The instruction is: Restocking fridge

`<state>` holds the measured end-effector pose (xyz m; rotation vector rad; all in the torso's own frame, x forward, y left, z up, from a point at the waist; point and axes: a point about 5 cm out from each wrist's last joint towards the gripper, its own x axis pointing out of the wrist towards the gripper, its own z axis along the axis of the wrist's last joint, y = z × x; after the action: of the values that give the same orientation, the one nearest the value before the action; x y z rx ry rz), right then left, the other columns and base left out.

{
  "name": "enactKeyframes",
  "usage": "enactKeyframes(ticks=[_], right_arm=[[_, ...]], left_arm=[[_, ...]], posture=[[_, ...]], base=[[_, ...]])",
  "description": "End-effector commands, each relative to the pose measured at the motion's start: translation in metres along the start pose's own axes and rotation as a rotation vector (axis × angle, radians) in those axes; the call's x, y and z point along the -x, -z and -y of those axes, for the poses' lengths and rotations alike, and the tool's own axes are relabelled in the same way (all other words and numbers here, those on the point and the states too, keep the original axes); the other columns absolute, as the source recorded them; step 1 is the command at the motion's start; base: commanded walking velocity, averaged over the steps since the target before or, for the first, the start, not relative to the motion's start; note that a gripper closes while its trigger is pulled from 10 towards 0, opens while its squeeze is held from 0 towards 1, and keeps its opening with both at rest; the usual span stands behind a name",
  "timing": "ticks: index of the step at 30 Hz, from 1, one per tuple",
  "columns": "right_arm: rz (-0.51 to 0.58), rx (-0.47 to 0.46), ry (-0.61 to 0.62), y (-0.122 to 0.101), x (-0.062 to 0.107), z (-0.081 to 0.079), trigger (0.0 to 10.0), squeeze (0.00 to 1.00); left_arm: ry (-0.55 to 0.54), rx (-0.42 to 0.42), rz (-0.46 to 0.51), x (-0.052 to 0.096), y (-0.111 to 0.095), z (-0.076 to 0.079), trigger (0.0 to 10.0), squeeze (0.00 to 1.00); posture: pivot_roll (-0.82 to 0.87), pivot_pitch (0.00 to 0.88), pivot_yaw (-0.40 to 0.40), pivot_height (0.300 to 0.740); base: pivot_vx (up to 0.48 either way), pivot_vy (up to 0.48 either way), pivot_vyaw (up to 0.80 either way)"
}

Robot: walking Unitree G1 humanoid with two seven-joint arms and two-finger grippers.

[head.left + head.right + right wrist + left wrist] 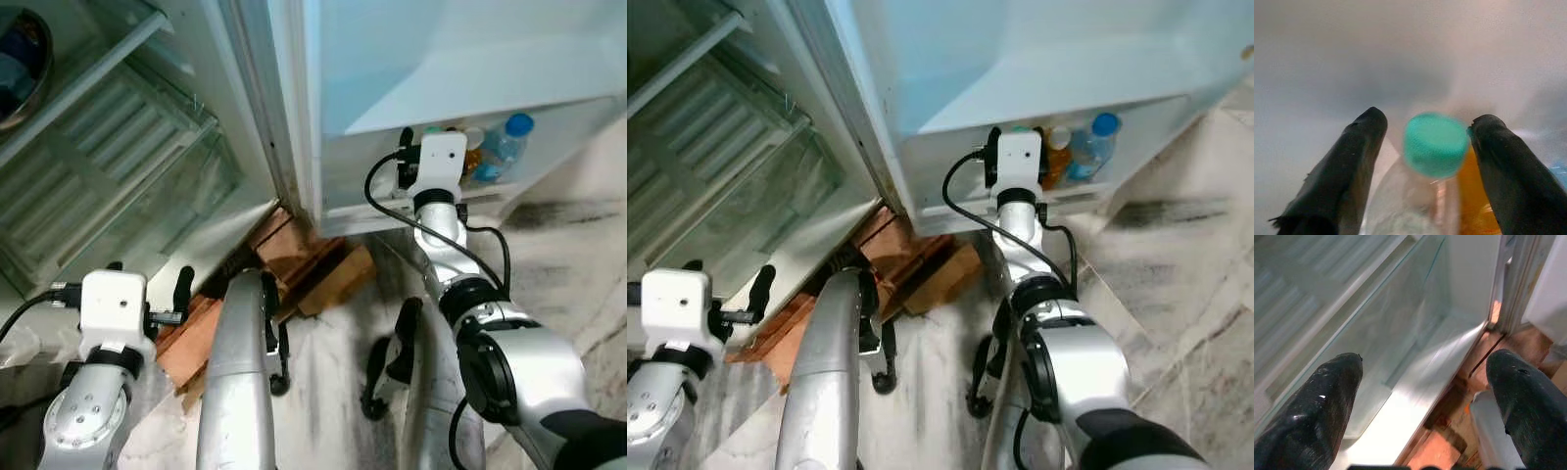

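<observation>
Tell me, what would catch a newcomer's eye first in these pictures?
Probably the right gripper, reached into the open fridge door's bottom shelf, its black fingers open on either side of a green-capped bottle. Beside that stand an orange bottle and a blue-capped bottle. The left gripper hangs open before the fridge's glass shelves, above wooden blocks under the fridge.

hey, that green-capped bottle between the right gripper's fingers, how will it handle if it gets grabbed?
The green-capped bottle looks like clear, thin plastic, so it may flex when squeezed. Its smooth round body may slip against the fingers. Standing tall beside the orange bottle, it could tip if nudged.
</observation>
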<state>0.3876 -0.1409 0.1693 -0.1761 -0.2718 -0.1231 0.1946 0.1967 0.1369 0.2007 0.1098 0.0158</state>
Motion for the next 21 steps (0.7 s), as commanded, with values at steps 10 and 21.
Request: enactKeyframes(ticks=[10, 21], right_arm=[[0.108, -0.044, -0.051, -0.029, -0.01, -0.012, 10.0, 1.0], [0.007, -0.186, -0.141, -0.009, 0.019, -0.032, 10.0, 1.0]], left_arm=[[0.008, -0.006, 0.013, -0.018, 0.008, 0.004, 10.0, 0.0], [0.064, 0.043, 0.011, -0.032, 0.016, 0.021, 10.0, 0.0]], posture=[[0.25, 0.225, 0.065, 0.571], [0.19, 0.138, 0.045, 0.571]], base=[[0.0, 0.0, 0.0], [0.0, 0.0, 0.0]])
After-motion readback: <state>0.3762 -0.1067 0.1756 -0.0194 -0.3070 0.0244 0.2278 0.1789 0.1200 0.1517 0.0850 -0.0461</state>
